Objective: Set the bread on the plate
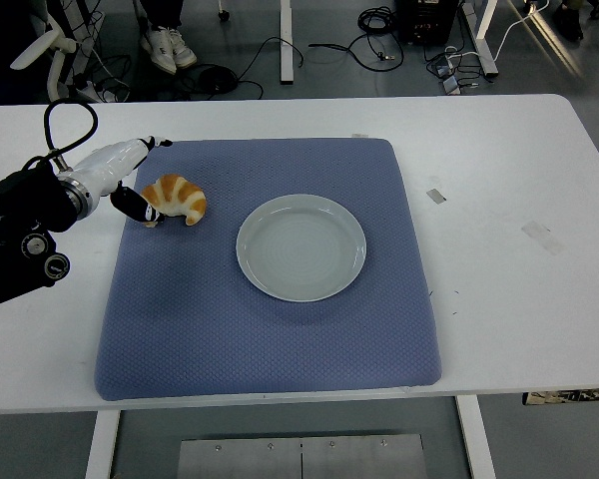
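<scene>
A golden croissant (178, 199) lies on the blue mat (270, 329), left of the empty pale plate (300, 246) at the mat's middle. My left hand (138, 185) comes in from the left edge and sits just left of the croissant. Its white fingers are spread: one points over the mat's top left corner, and a black-tipped one (136, 206) touches the croissant's left end. The hand holds nothing. The right arm is out of view.
The mat covers the middle of the white table (519, 299). Small bits of tape (435, 195) lie on the bare table to the right. Cables and a person's shoes (168, 45) show on the floor beyond the far edge.
</scene>
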Motion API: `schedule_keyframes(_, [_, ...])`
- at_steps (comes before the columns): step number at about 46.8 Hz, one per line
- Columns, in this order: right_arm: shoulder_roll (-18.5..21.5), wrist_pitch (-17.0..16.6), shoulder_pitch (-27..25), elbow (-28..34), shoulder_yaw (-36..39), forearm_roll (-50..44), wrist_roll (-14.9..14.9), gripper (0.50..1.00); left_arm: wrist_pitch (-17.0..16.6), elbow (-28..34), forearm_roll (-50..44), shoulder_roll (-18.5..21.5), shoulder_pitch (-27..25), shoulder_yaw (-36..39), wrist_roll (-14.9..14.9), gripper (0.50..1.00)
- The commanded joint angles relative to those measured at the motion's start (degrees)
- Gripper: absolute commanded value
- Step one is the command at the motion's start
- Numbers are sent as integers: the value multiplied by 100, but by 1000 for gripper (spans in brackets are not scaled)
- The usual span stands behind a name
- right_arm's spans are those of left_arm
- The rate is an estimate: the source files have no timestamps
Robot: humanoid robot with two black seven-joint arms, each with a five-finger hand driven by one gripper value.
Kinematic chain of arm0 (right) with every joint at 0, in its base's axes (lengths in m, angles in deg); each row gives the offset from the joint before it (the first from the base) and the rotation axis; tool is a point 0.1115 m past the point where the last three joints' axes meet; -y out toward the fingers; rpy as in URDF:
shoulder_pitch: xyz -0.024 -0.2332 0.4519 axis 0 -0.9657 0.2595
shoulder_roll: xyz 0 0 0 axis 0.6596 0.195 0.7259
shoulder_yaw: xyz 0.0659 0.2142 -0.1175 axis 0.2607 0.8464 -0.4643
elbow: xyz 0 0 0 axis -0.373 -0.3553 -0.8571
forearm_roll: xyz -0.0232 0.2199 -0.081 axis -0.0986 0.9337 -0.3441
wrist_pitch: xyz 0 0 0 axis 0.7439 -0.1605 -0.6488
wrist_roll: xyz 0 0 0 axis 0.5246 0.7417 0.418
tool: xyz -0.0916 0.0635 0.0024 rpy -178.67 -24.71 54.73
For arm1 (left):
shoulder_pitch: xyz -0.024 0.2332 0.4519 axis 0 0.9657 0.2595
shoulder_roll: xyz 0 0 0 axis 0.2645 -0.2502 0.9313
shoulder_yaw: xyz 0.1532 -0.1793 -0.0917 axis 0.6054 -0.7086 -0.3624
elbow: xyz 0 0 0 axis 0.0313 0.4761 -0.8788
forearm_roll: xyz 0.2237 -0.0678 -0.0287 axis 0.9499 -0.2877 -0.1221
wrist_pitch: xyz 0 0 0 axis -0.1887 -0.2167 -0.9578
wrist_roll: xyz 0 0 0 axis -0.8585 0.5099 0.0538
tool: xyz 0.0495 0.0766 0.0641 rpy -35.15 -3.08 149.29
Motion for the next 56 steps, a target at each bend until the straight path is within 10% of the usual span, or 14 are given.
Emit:
schedule_keyframes(1, [0,1,0,0,0,0,0,1000,1,-46,0,-3,-12,59,-1,949])
schedule_keyframes(47, [0,1,0,0,0,0,0,1000,238,-600,-105,-486,-109,103,-62,925])
schedule_keyframes(56, [0,1,0,0,0,0,0,1000,238,-609,-123,-574,-83,190,-97,852])
